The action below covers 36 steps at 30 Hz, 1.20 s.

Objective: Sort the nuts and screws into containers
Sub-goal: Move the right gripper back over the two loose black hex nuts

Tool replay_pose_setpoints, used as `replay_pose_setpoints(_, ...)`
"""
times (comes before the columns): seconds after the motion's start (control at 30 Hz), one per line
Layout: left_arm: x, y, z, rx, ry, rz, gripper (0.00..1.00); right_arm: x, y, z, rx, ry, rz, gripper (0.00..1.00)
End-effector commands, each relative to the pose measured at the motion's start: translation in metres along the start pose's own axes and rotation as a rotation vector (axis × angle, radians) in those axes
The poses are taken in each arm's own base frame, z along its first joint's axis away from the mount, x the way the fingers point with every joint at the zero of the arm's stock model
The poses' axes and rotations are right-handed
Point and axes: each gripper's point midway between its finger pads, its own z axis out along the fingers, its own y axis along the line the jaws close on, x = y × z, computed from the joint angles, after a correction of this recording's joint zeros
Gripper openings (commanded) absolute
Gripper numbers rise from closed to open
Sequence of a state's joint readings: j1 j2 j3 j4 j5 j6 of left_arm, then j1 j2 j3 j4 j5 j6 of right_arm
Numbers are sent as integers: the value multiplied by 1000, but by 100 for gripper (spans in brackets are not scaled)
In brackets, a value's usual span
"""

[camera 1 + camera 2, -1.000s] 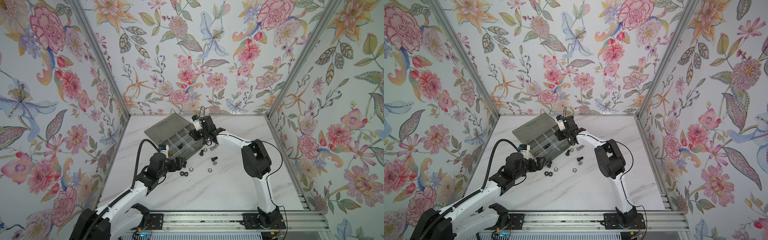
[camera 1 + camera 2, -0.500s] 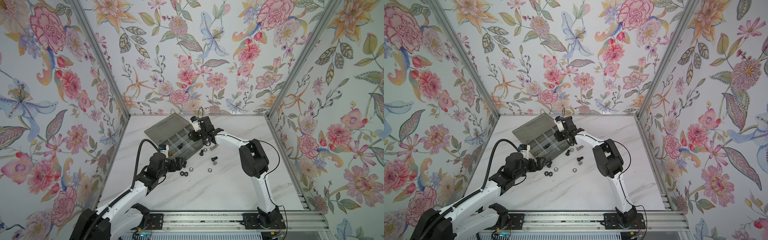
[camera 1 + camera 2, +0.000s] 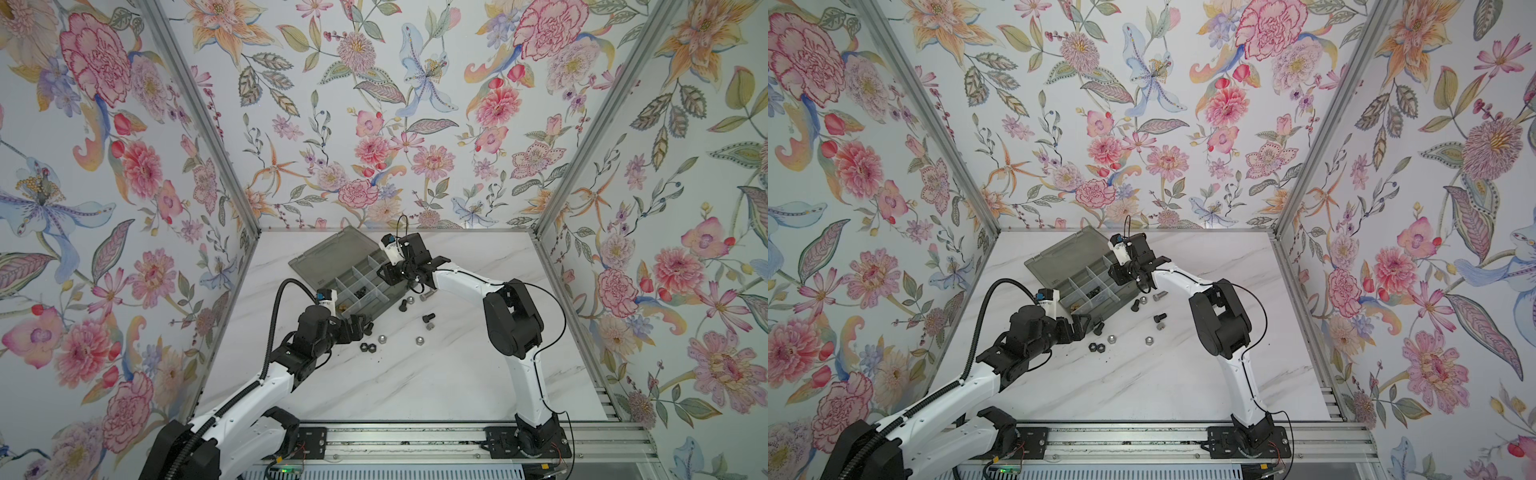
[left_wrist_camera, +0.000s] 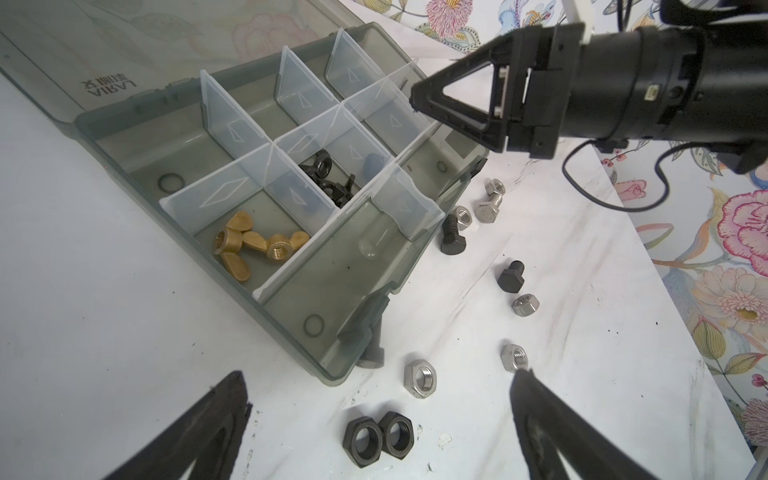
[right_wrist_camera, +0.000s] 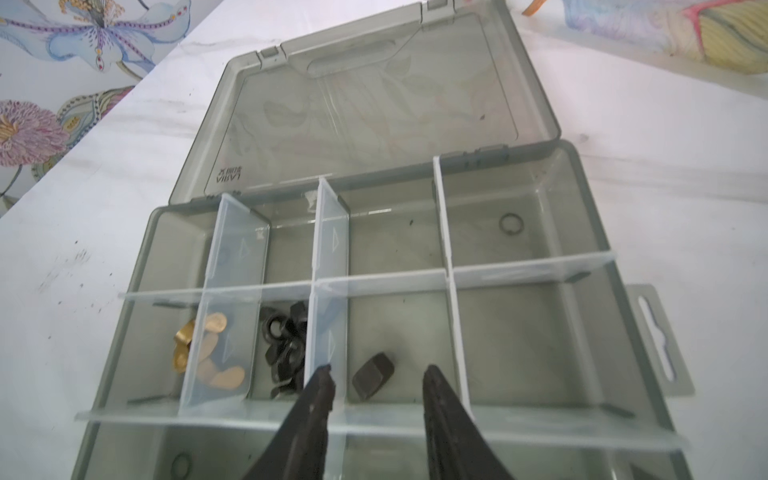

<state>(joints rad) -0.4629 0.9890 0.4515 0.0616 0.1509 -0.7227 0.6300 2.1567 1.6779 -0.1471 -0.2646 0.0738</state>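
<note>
Both jaws open: left gripper (image 4: 378, 374) over black hex nuts (image 4: 378, 440), right gripper (image 5: 378, 370) over the black bolt (image 5: 371, 381) in its compartment (image 5: 409, 328); we fear it snagging the clear divider (image 5: 330, 291) (fingertip (image 5: 321, 388) alongside).

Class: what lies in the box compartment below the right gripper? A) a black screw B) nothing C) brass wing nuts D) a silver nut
A: the right wrist view shows a black screw alone in the compartment, between the tips of the open right gripper.
</note>
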Motion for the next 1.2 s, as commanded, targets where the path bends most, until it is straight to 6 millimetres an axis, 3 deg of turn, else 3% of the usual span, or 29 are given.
replay_pose_setpoints(0.0,-2,8,-4,-26,-8,-2,99,-12,27,-40,-61,-34,-59,40)
replay_pose_setpoints(0.07,-4,10,-6,-31,-15,-5,100,-3,33,-55,-80,-30,-83,42)
replay_pose_setpoints(0.1,-5,11,-6,-32,-19,-7,99,5,52,-58,-107,-21,-109,42)
replay_pose_setpoints(0.27,-6,16,-7,-41,-24,-17,99,44,83,-84,-168,-1,-192,45)
replay_pose_setpoints(0.5,-7,23,-8,-59,-22,-24,100,99,117,-97,-207,18,-222,46)
replay_pose_setpoints(0.67,-7,25,-8,-66,-23,-32,99,139,137,-93,-239,16,-325,47)
replay_pose_setpoints(0.77,-5,26,-8,-64,-15,-33,100,153,142,-86,-221,24,-386,47)
replay_pose_setpoints(1.17,-2,29,-7,-69,-8,-39,99,176,155,-53,-248,14,-462,48)
